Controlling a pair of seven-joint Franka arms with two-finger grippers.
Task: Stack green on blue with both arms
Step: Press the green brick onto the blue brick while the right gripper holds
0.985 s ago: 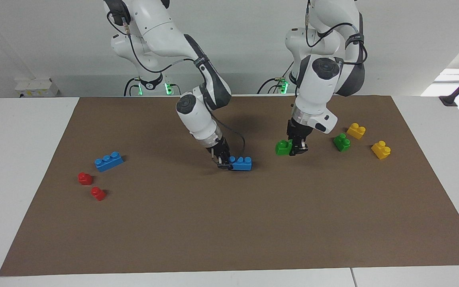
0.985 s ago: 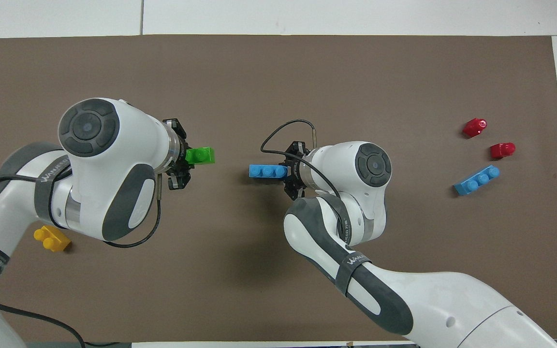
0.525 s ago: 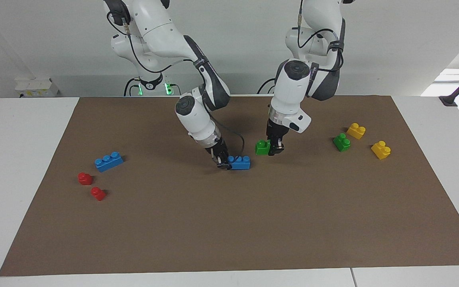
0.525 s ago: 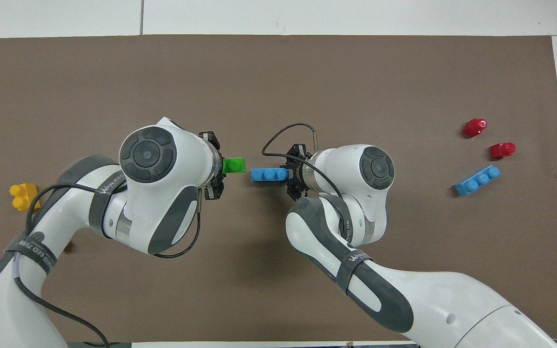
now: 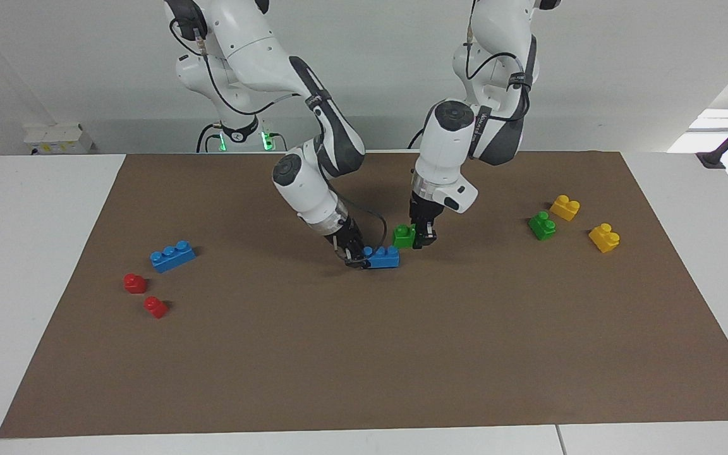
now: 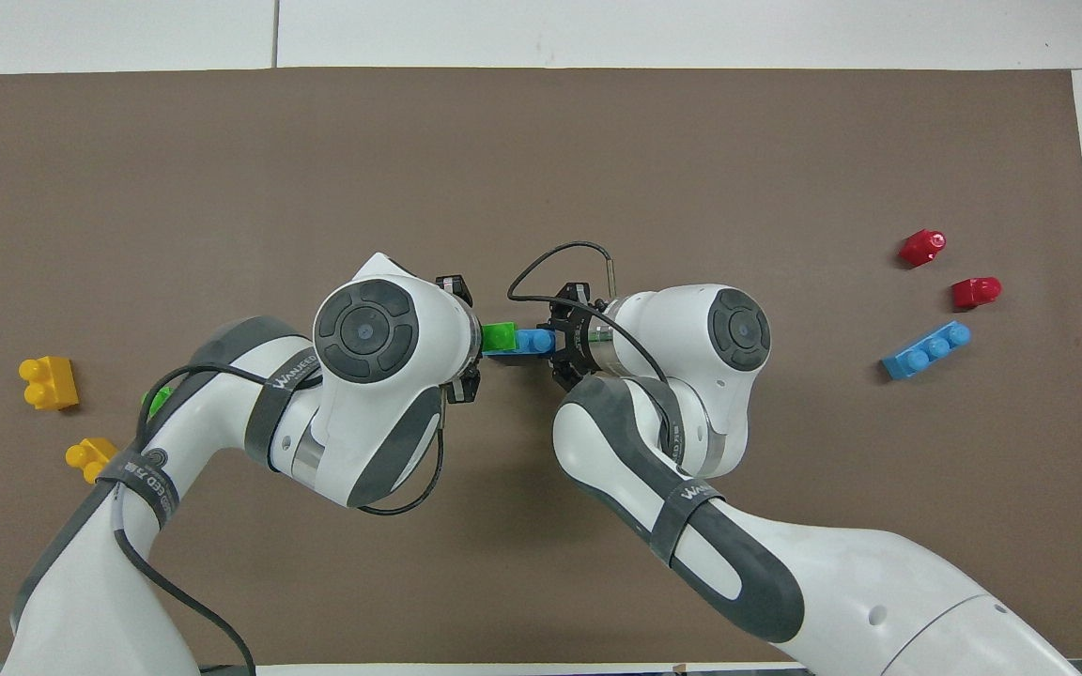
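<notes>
Green brick in "WANJEED"-banded left arm's tool over blue brick.

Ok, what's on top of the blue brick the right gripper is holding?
Nothing is seated on the blue brick yet; two studs show bare. The green brick, held by the left gripper, hangs over its free end. The right gripper covers the other end.
</notes>
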